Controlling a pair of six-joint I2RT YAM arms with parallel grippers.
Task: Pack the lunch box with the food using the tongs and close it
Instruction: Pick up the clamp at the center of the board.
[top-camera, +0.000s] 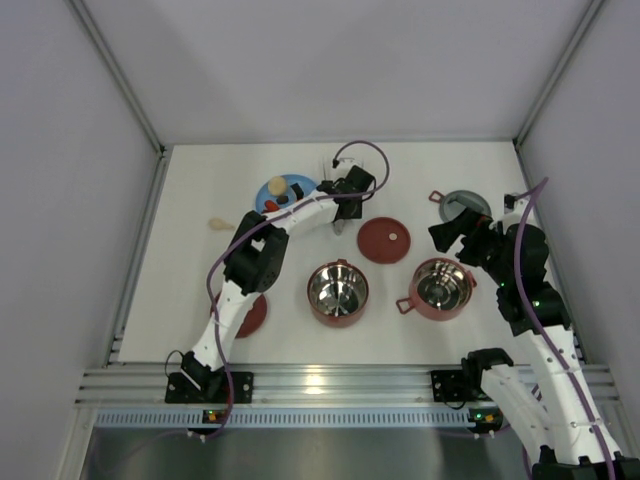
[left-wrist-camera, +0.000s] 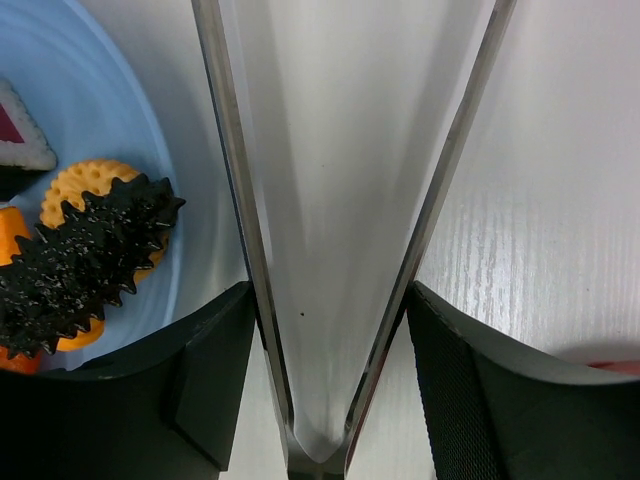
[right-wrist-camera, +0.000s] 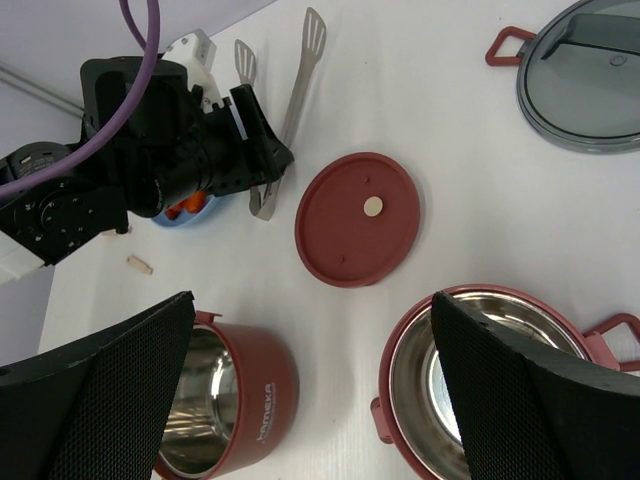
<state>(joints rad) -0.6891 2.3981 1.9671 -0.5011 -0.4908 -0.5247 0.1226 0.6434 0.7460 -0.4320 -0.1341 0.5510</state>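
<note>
Your left jaws are grasping the tongs close to the hinge. In the left wrist view the closed end of the V sits deep between the two pads, with one steel arm against each pad. The arms fan out ahead of the jaws over the white surface. You cannot tell whether the tongs are lifted or resting on it. From above, they lie at the far middle of the surface, paddle tips toward the back wall, just right of the light-blue plate. Most of the food is on that plate: a black spiky piece lies over an orange biscuit, outside the V and left of the left tong arm. One pale beige piece lies on the surface left of the plate, well apart from the jaws. The lunch box is in parts. Its left bowl and right bowl stand uncovered side by side nearer your bases. One maroon lid lies flat between the tongs and the bowls. A second maroon lid shows partly under your left arm. The grey top lid is at the far right. Your right jaws are spread wide with nothing in them, above the far side of the right bowl.
</note>
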